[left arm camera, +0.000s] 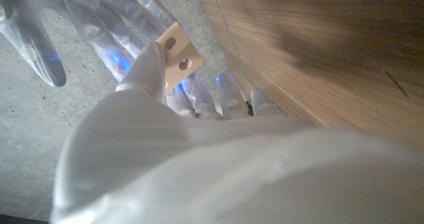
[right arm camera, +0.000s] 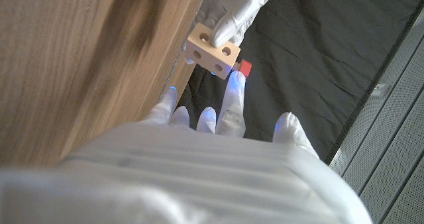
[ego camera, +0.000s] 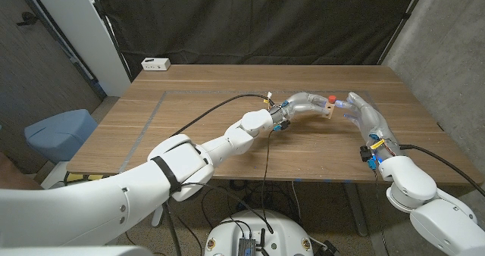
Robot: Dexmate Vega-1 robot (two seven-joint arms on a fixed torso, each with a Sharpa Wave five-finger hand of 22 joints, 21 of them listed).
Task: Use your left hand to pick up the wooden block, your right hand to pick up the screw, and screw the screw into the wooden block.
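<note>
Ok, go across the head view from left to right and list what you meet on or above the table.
White power strip at the far left corner → black cable → left hand → wooden block with the red screw at it → right hand.

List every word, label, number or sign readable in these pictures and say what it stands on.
No text can be read in any view.
The white box at the table's far corner has dark marks, too small to read.
The wooden block in the left hand shows only plain holes, no print.
The red-headed screw by the right hand is unmarked.
</note>
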